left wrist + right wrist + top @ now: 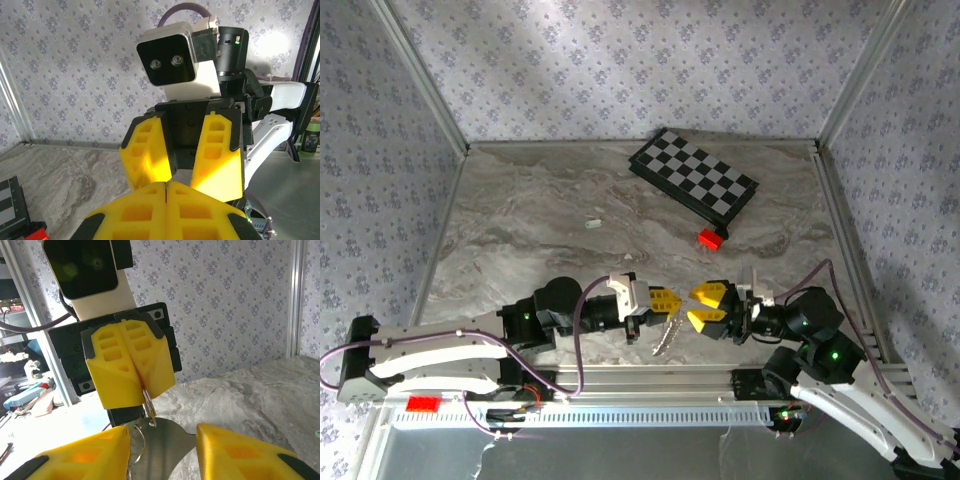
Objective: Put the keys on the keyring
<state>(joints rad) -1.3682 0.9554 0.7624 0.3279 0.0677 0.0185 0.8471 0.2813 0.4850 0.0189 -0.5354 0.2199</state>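
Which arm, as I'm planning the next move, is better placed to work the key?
Probably right. The left end effector is shut on the thin grey wire keyring; the right end effector stands open facing it, its fingers either side of the flat silver metal key.

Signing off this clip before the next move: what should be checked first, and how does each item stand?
1. Left gripper shut on the keyring: ok.
2. Right gripper open, facing it: ok.
3. Silver key hangs from the ring between the right jaws, ungripped: ok.
4. Mint-green piece on the ring: not ok; it lies apart on the table.
5. Ring's gap open for threading: cannot tell.
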